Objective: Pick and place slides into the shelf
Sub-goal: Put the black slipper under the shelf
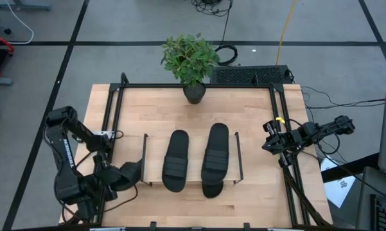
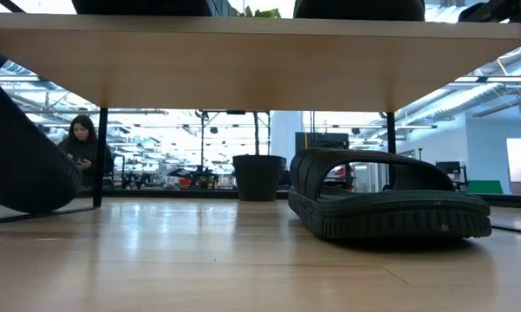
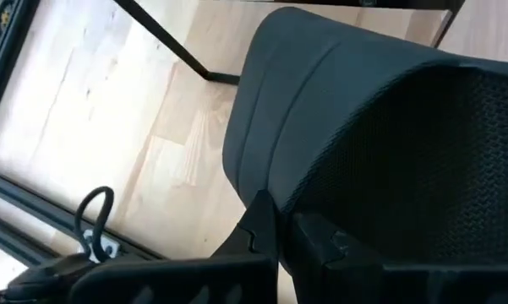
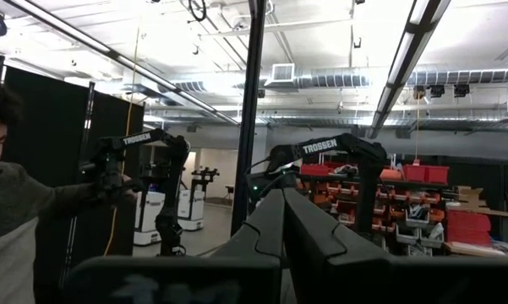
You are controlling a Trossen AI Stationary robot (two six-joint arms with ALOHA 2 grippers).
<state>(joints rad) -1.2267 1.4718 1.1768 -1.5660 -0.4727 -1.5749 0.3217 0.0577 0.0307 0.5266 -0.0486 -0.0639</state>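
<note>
Black slide [image 1: 130, 173] beside shelf [image 1: 191, 183] edge

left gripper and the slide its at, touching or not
Touching. The left wrist view shows the left gripper shut on the edge of a slide, its fingers pinching the strap.

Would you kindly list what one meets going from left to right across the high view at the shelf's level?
Left gripper shut on a slide → slide on the shelf → second slide on the shelf → right gripper, shut.
</note>
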